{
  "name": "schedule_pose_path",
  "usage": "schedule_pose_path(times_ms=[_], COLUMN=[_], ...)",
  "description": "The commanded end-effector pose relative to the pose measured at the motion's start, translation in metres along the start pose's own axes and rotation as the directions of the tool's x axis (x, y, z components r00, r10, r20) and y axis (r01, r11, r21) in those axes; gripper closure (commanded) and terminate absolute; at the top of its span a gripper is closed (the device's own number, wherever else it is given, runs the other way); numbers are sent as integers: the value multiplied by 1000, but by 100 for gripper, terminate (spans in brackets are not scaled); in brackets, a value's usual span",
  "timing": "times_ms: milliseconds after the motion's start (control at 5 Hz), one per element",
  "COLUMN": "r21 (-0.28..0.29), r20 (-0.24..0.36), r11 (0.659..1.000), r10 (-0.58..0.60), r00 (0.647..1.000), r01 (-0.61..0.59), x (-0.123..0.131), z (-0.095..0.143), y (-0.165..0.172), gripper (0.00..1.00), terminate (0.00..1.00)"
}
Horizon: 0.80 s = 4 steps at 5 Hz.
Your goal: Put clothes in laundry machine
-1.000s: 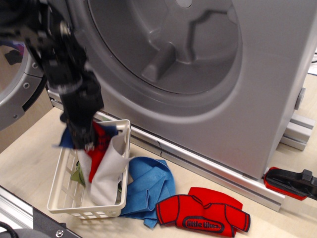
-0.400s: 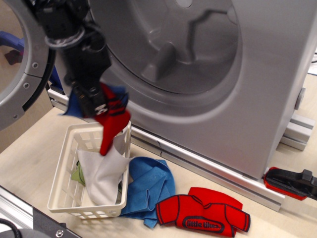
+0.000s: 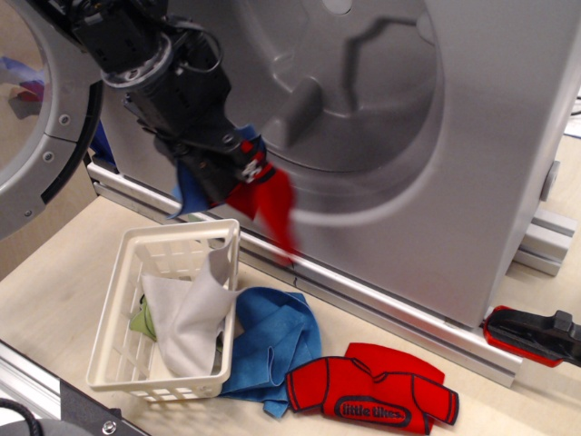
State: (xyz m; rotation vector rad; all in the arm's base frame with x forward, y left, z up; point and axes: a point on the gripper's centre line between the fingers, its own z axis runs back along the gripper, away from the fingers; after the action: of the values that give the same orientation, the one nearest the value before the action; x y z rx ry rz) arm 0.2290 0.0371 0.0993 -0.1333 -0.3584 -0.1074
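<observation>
A red shirt (image 3: pixel 269 202) with navy trim hangs blurred from the black gripper (image 3: pixel 238 168), clamped shut on it, just below the washer (image 3: pixel 472 136) opening's lower left rim, with a white basket (image 3: pixel 123 313) of cloths at its seven o'clock and another red shirt (image 3: pixel 372 395) lying at five o'clock.

A single camera looks down at an angle from in front, close to the laundry machine (image 3: pixel 363 136), which fills the upper frame and is cut off. The tabletop (image 3: pixel 54 272) and white basket (image 3: pixel 127 363) lie below.
</observation>
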Motion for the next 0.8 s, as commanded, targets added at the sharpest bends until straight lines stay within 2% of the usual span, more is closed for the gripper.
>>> schedule_pose_path(times_ms=[0,400,600], r21=[33,52,49], r20=[192,298,317], r11=[998,987,989], r10=[52,129,118], r00=[980,946,941], r01=[-59,-151,-140], x=[50,85,102], z=[17,1,-12], y=[-5,4,11], gripper=[100,100,100], terminate=[0,0,0])
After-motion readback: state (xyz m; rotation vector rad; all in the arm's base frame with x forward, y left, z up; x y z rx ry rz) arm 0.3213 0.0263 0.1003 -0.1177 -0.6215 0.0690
